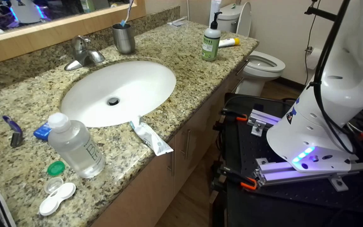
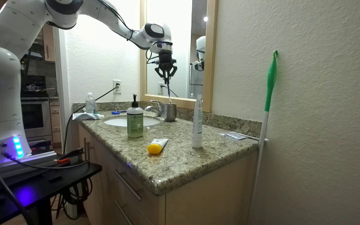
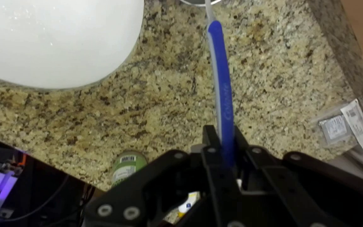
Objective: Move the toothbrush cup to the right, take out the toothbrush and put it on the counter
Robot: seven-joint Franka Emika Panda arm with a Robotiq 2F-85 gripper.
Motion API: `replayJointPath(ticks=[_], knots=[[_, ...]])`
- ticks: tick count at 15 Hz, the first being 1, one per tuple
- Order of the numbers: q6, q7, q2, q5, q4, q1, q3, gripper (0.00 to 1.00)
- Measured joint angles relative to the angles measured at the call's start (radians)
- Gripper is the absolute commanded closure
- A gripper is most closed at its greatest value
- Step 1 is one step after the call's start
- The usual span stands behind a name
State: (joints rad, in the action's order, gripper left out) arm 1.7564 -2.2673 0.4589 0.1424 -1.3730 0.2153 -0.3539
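The toothbrush cup is a grey metallic cup, upright beside the faucet in both exterior views (image 1: 124, 39) (image 2: 169, 113); only its rim shows at the top of the wrist view (image 3: 197, 2). The toothbrush has a blue and whitish handle (image 3: 221, 75) and hangs nearly upright, head down (image 2: 168, 89). Its blue bristles (image 1: 123, 23) are at the cup's mouth; I cannot tell how much is inside. My gripper (image 2: 167, 80) is shut on the upper handle, above the cup; its fingers press both sides in the wrist view (image 3: 221, 135). The counter is speckled granite (image 1: 181, 47).
The white sink (image 1: 143, 82) and faucet (image 1: 82, 53) are beside the cup. A green soap bottle (image 2: 135, 122), a yellow-capped tube (image 2: 157, 146) and a standing white tube (image 2: 197, 125) are on the counter. A flat packet (image 3: 336, 127) lies near the back wall. The mirror (image 2: 173, 40) is behind the gripper.
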Motion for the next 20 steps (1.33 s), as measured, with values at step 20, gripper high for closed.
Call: replayJointPath(ticks=[20], knots=[[-0.357, -0.324, -0.247, 0.558, -0.265, 0.059, -0.072, 0.97]])
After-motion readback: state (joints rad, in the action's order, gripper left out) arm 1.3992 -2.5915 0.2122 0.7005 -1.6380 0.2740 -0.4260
